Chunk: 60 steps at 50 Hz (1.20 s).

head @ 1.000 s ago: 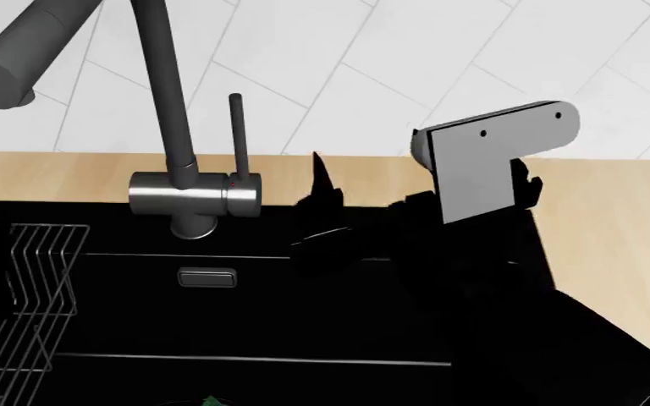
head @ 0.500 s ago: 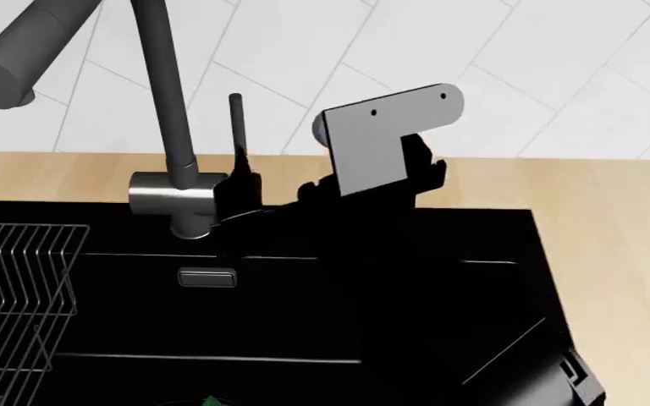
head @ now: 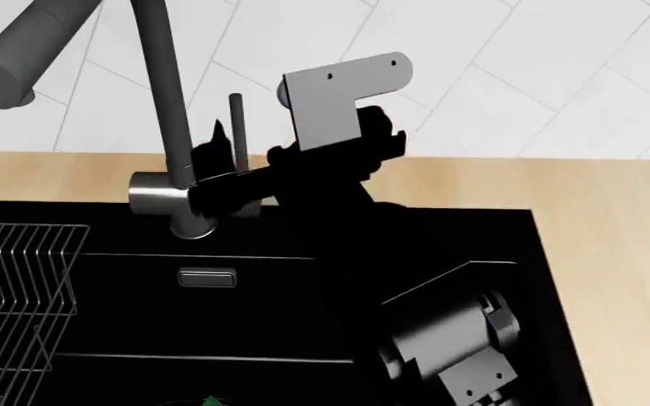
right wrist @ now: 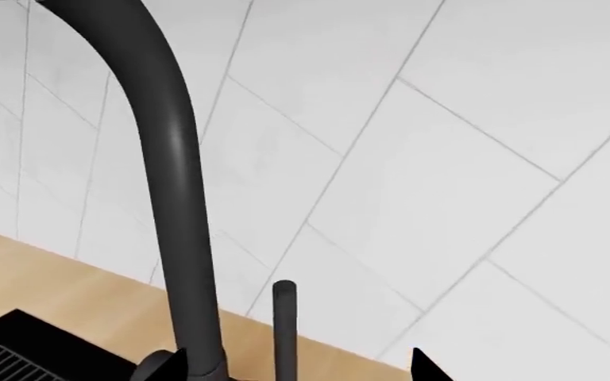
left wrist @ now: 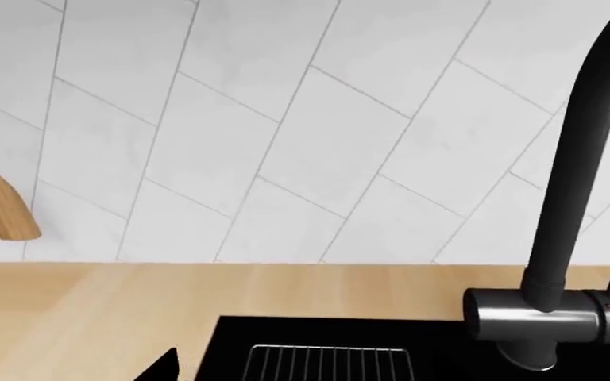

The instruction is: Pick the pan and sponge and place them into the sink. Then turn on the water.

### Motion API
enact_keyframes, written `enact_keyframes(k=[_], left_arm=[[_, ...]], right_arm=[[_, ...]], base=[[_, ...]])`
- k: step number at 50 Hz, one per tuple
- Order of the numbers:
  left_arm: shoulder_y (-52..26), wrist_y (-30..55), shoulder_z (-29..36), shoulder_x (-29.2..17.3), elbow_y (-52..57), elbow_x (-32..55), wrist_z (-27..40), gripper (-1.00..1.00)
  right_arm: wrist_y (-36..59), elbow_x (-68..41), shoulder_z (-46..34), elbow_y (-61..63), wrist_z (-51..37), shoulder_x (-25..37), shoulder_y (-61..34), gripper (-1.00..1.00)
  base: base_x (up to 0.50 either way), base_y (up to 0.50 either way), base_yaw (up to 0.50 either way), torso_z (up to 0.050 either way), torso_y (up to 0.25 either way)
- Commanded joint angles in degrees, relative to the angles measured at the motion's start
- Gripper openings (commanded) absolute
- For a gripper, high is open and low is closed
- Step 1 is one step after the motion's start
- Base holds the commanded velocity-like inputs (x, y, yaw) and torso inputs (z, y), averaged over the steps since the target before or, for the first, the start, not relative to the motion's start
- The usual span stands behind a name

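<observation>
The right hand (head: 221, 169) reaches over the black sink (head: 122, 292), its fingers spread apart either side of the tap's (head: 167, 110) thin upright lever (head: 236, 127).

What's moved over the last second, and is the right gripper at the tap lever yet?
The right gripper swung left across the sink from the right and now straddles the tap lever; whether it grips, I cannot tell. Tap and wire rack stayed put.
</observation>
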<state>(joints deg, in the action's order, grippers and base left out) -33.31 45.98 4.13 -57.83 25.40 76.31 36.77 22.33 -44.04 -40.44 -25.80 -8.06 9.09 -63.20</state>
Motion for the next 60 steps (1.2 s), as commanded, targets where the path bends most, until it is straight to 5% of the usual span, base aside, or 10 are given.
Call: enact_keyframes(k=[1,16,28,35,60], left_arm=[[-1.4,0.2,1.5,1.7,-1.1,-1.1,0.4,1.00],[-4.0,0.5,4.2,4.8,-3.8,-3.5,0.9,1.00],[-5.8,-0.2,4.7,5.8,-4.9,-5.2,0.7,1.00],[-9.3,-0.1,7.3,7.1,-7.4,-8.6,-1.6,1.00],[-11.3,-2.1,8.6,6.8,-10.3,-13.0,-5.0,1.00]], right_arm=[[-2.5,1.0,-0.3,-10.7,3.8,-4.1,-3.7,1.00],[-9.9,0.2,-2.8,-27.5,7.8,-9.0,-8.6,1.00],[-20.0,-26.5,-31.1,-37.1,6.6,-9.1,-14.7,1.00],[-23.2,-36.6,-40.7,-38.5,5.5,-9.1,-16.5,1.00],[-25.8,-42.1,-48.4,-36.4,3.5,-9.1,-19.0,1.00]], base=[[0.00,0.00,0.00,0.000,0.000],[0.00,0.00,0.00,0.000,0.000],[0.00,0.00,0.00,0.000,0.000],[0.00,0.00,0.00,0.000,0.000],[0.00,0.00,0.00,0.007,-0.056]])
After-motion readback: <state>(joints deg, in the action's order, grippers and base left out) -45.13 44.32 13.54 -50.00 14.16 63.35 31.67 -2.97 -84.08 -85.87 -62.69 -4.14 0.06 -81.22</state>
